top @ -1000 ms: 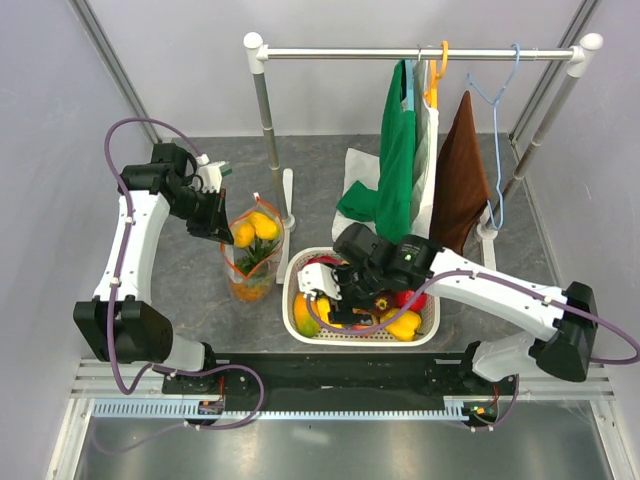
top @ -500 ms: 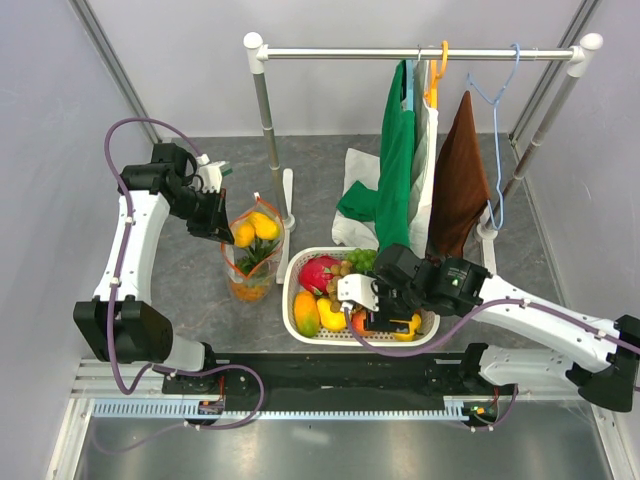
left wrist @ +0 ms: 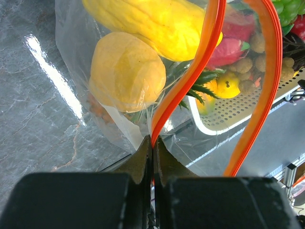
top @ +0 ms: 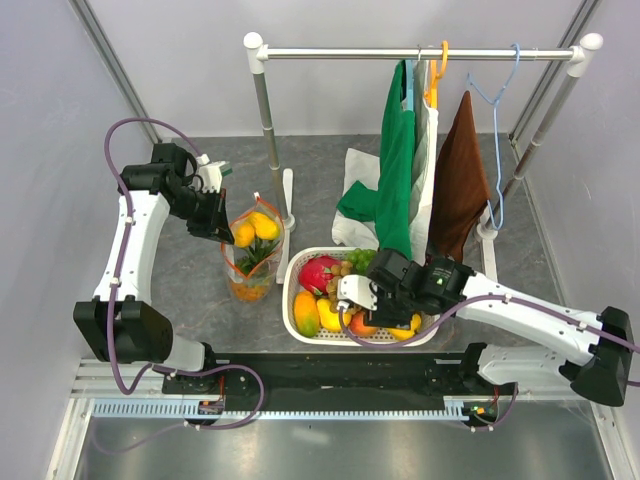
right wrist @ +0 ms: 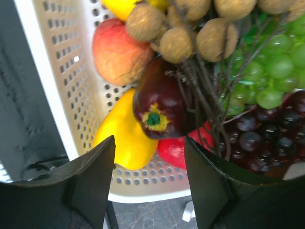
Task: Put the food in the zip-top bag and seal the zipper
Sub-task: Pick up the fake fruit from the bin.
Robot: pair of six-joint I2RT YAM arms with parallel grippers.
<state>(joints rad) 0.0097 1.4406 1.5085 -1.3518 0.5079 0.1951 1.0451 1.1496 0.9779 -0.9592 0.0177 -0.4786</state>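
Note:
The zip-top bag (top: 250, 258) stands open on the table, left of the basket. Inside it are two yellow fruits (top: 256, 228) above an orange pineapple (top: 249, 288). My left gripper (top: 222, 232) is shut on the zipper (left wrist: 190, 76), pinching the orange-red strip at the bag's mouth right at the fingertips (left wrist: 151, 143). In the left wrist view the yellow fruits (left wrist: 126, 71) press against the clear plastic. My right gripper (top: 352, 303) hangs open over the basket's front part. Between its jaws (right wrist: 148, 157) lie a yellow fruit (right wrist: 125, 133), a dark purple fruit (right wrist: 164, 102) and a red one (right wrist: 174, 150); nothing is gripped.
The white slotted basket (top: 293, 300) holds several more toy fruits, among them grapes (right wrist: 271, 81) and brown longans (right wrist: 190, 33). Behind it a clothes rack (top: 420, 52) carries green (top: 395, 160), white and brown (top: 460, 170) garments. The rack's left pole (top: 268, 140) stands just behind the bag.
My right arm has swung from the basket's left part toward its middle front, over different fruit. The left arm and the bag have not moved.

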